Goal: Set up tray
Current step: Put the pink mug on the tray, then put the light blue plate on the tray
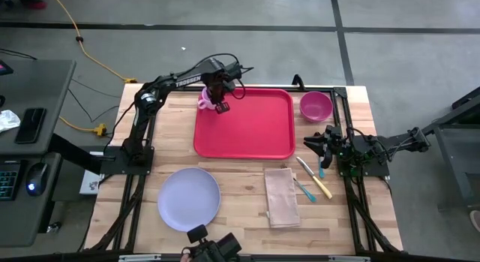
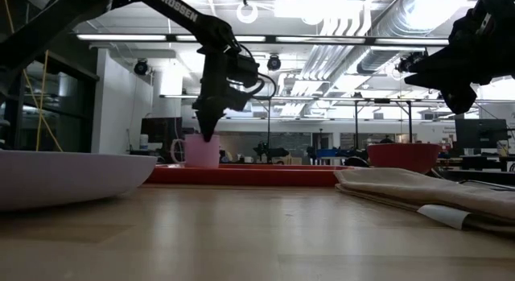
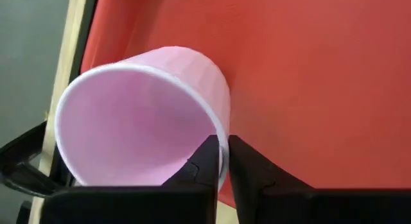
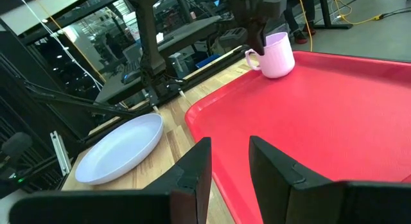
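jaws first: the left gripper [image 1: 222,106] pinches the rim of a pink mug [image 1: 204,100], one finger inside and one outside, at the far left corner of the tray [image 1: 262,134]; in the low view the mug's base seems to sit on the tray, though i cannot tell if it bears full weight. the tray lies at the table's far middle, directly under these jaws. left of it and nearer the camera, a lavender plate [image 1: 188,199] waits on the wood. moving right, a folded napkin [image 1: 281,196], a knife and another utensil [image 1: 313,179] lie on bare table, and a magenta bowl [image 1: 316,106] sits just beside the tray's far right corner. the right gripper [image 1: 322,142] hangs near the tray's right edge, fingers parted, holding nothing. by my judgement the setup is barely begun: only the mug is on.
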